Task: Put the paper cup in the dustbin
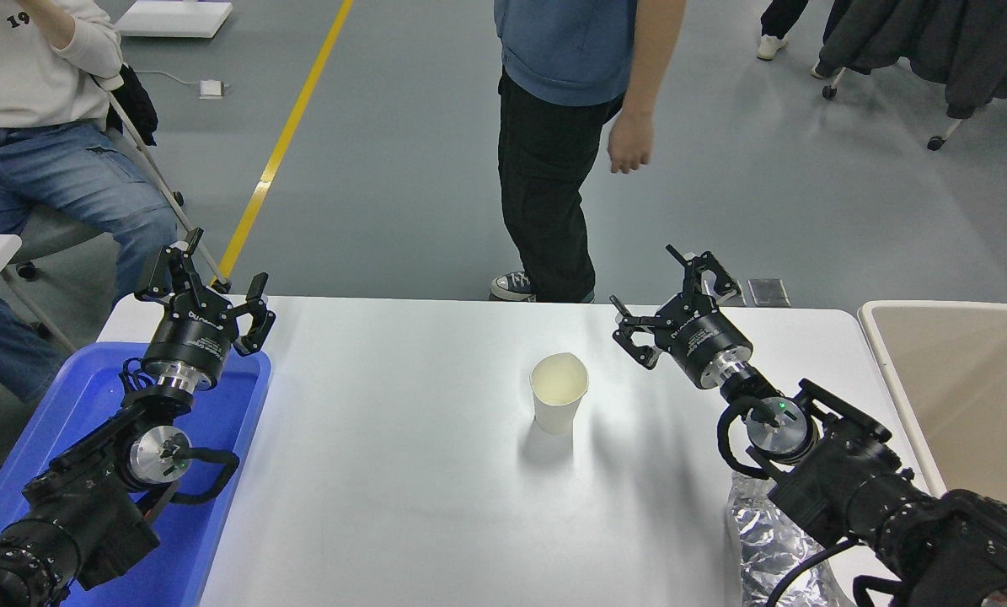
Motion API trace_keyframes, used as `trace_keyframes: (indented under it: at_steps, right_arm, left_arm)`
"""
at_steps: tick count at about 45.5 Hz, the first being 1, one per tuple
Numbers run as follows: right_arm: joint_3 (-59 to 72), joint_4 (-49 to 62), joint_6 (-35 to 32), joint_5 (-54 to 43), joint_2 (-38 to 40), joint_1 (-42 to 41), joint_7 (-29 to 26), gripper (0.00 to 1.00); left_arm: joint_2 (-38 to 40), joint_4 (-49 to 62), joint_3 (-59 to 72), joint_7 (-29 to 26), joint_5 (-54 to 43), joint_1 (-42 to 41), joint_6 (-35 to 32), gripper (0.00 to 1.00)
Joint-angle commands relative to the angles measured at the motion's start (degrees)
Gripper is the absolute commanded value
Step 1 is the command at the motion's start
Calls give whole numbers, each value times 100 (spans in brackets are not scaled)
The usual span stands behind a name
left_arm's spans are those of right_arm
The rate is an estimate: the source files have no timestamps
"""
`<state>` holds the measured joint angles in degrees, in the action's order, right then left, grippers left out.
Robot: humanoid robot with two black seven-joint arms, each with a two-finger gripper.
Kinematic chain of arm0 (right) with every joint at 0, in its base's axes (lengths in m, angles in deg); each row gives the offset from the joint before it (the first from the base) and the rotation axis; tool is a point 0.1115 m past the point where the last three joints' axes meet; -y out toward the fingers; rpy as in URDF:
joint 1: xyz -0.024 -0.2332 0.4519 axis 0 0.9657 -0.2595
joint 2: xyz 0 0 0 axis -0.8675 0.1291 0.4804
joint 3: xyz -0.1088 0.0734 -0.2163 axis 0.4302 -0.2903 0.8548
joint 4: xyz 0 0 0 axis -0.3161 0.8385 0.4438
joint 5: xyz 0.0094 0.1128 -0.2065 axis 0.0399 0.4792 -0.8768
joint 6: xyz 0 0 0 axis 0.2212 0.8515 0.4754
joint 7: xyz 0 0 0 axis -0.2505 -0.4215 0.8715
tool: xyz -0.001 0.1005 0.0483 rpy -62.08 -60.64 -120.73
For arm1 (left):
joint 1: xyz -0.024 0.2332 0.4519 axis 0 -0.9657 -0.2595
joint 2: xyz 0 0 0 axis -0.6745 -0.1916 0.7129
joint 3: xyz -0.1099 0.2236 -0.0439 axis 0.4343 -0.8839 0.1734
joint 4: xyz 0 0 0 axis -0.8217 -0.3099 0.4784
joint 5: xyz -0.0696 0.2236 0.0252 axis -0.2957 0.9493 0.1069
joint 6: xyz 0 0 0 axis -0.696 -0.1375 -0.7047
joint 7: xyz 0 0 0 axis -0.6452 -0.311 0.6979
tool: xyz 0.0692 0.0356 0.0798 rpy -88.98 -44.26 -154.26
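The cream-white paper cup (559, 392) stands upright near the middle of the white table (402, 506), its rim slightly squashed. The beige dustbin (958, 396) stands at the table's right edge, partly cut off by the picture. My right gripper (648, 291) is open and empty, raised above the table to the right of and behind the cup, apart from it. My left gripper (202, 278) is open and empty, parked at the far left above the blue tray.
A shallow blue tray (90, 396) lies at the table's left under my left arm. Crumpled silver foil (764, 539) lies under my right arm near the front. One person stands at the far side behind the cup; another sits at the upper left.
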<state>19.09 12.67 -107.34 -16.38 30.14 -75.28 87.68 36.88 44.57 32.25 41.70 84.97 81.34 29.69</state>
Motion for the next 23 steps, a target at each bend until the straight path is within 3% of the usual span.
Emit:
trace_keyframes:
  at_steps: [1, 23]
  right_arm:
    - [-1, -8, 0, 0, 0, 1, 0, 100]
    - [-1, -25, -9, 0, 0, 1, 0, 100]
  left_arm:
    - [3, 1, 9, 9, 0, 8, -4, 100]
    - [-6, -8, -9, 17, 0, 8, -4, 100]
